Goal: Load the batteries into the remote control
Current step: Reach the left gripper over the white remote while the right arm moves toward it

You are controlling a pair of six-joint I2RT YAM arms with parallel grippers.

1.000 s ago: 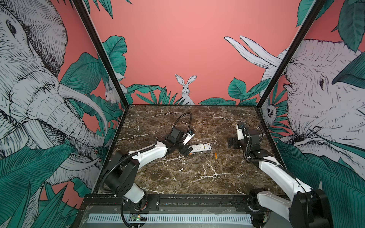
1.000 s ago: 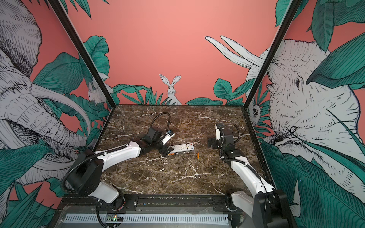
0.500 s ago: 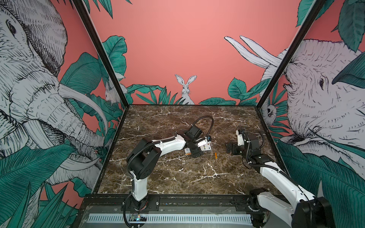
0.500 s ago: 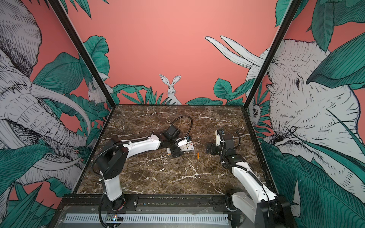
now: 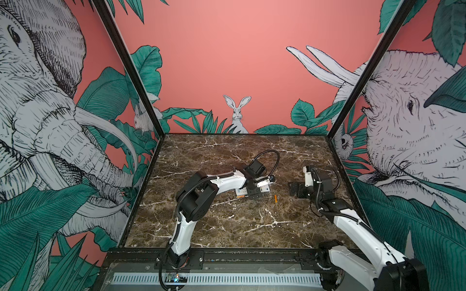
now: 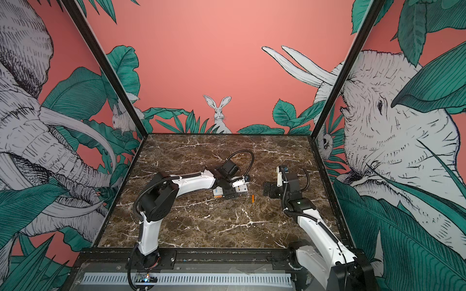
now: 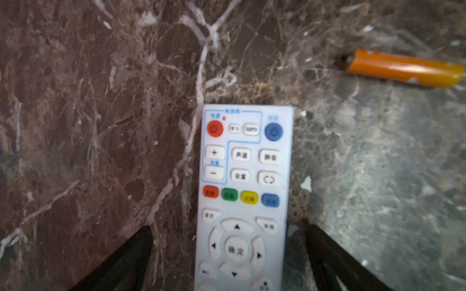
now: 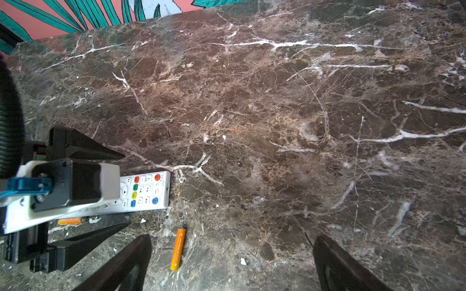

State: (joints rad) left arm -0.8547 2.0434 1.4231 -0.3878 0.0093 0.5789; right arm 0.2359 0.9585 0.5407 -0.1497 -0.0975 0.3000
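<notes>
Brown marble table [image 5: 227, 226] filled both top views, where the left gripper [image 5: 256, 189] stood spread over the white remote [image 5: 239, 192] at mid-frame, an orange battery [image 5: 275, 199] lay just right of it, and the right gripper [image 5: 293, 190] hung open and empty further right. Left wrist view: black fingers [image 7: 126, 259] flanked the button-up remote [image 7: 244, 196] at lower centre, a gap each side, the battery [image 7: 403, 68] at upper right. Right wrist view: that arm's fingers [image 8: 340, 264] gaped around nothing at the bottom edge, and a second battery [image 8: 69, 221] lay beside the remote [image 8: 148, 190] at lower left.
</notes>
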